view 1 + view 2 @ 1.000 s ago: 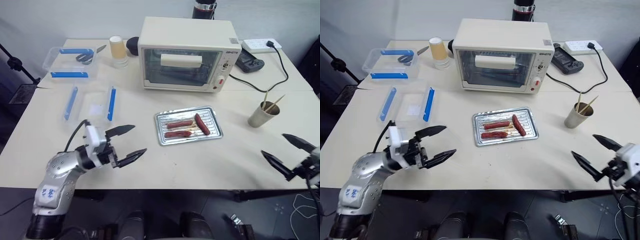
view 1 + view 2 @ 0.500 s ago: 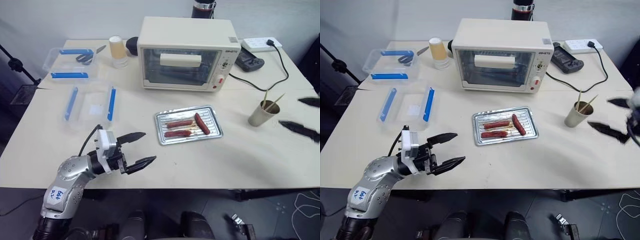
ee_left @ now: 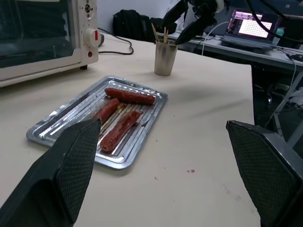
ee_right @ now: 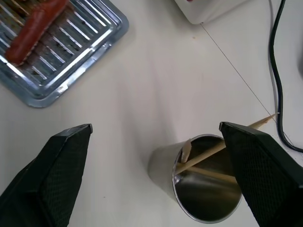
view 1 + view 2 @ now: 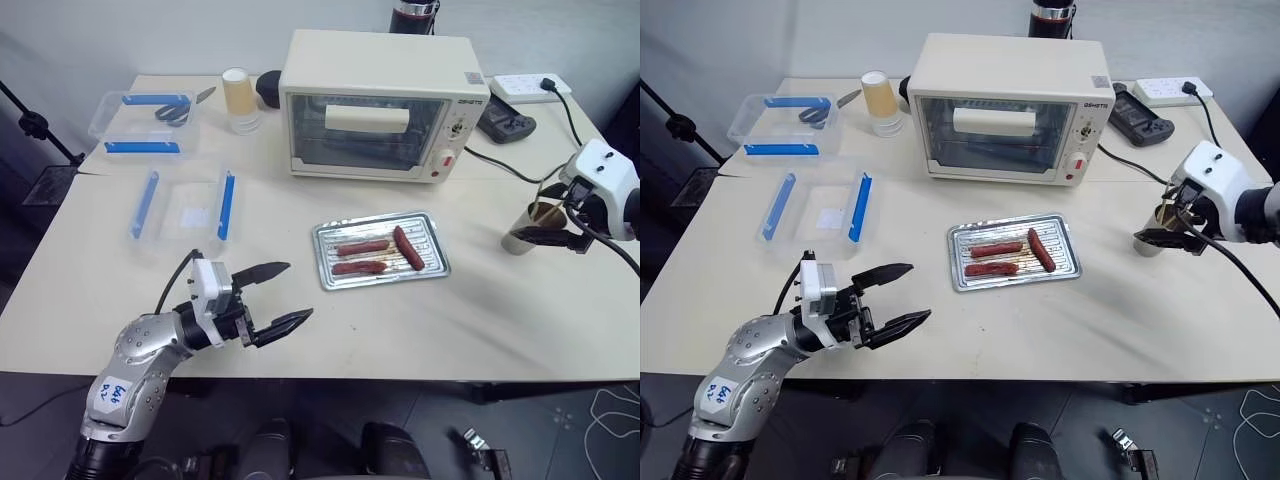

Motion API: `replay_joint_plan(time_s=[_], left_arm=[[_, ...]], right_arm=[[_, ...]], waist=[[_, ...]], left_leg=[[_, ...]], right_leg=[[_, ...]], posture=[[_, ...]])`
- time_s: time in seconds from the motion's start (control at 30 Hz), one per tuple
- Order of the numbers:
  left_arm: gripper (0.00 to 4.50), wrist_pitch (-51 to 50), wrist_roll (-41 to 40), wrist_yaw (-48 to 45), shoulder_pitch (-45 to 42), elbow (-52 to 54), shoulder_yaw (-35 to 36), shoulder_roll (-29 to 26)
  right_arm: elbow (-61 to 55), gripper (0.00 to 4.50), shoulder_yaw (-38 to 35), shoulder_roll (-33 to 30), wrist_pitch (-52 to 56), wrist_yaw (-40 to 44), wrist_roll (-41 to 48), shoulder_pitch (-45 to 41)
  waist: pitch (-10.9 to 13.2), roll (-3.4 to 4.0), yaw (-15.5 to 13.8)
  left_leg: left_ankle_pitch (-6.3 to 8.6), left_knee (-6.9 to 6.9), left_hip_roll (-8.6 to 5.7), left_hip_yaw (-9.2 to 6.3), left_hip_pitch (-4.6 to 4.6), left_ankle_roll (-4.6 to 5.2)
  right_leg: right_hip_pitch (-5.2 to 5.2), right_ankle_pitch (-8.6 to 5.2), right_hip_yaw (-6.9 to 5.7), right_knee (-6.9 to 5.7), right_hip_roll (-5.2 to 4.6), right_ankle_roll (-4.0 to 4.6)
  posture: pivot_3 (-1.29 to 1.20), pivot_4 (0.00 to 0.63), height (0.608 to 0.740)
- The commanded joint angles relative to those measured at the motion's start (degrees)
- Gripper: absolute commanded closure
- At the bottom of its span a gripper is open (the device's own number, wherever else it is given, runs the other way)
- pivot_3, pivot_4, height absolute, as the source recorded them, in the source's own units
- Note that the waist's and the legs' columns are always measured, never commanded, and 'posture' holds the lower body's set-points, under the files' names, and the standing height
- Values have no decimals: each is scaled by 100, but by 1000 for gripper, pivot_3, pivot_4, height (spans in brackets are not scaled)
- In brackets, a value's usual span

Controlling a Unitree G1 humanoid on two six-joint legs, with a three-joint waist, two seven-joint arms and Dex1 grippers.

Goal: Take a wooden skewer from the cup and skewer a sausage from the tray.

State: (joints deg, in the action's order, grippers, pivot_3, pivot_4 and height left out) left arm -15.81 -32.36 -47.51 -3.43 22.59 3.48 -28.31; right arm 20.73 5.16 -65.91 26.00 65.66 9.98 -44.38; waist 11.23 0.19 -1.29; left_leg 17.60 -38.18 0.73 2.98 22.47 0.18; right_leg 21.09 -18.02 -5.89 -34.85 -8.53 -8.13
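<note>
The right gripper [image 4: 156, 175] is hanging spread wide above the pale tabletop [image 4: 156, 85], its two black fingers [image 4: 57, 175] flanking the cup [image 4: 199, 194]. Wooden skewers [image 4: 222, 144] are leaning inside the cup, one poking past its rim. A corner of the tray [image 4: 90, 42] is showing, a sausage [image 4: 35, 26] lying on its ridged bottom, and a black cable [image 4: 276, 61] is running near the cup.

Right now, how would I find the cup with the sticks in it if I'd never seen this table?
Find the big cream toaster oven at the back of the table, then look toward the table's right edge, past the silver tray of sausages. The cup stands there under the right hand. It is plain, greyish-beige and has thin wooden skewers poking out, unlike the yellowish cup stack left of the oven.
</note>
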Motion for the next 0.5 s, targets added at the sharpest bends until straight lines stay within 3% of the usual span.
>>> replay_joint_plan(time_s=[0.03,0.07,0.17,0.5], left_arm=[[31,71,-38,54,63,333,67,-20],[31,69,-42,57,73,341,73,-29],[0,50,-52,61,87,360,109,-66],[0,52,-75,57,124,384,171,-143]], right_arm=[[410,0,-13,103,-317,50,-264,-263],[573,0,1,177,-430,36,-329,-345],[941,598,3,365,-634,-39,-470,-575],[1051,4070,-70,462,-717,160,-654,-596]], waist=[[0,0,2],[0,0,3],[0,0,11],[0,0,10]], left_leg=[[0,0,0,0,0,0],[0,-1,0,2,0,0],[0,0,0,5,-1,0],[-1,0,1,9,2,-1]], right_leg=[[0,0,0,-1,0,0],[0,0,1,-1,0,0],[3,0,3,-2,0,0],[12,0,5,-11,1,0]], posture=[[0,150,740],[0,150,740],[0,150,740],[0,150,740]])
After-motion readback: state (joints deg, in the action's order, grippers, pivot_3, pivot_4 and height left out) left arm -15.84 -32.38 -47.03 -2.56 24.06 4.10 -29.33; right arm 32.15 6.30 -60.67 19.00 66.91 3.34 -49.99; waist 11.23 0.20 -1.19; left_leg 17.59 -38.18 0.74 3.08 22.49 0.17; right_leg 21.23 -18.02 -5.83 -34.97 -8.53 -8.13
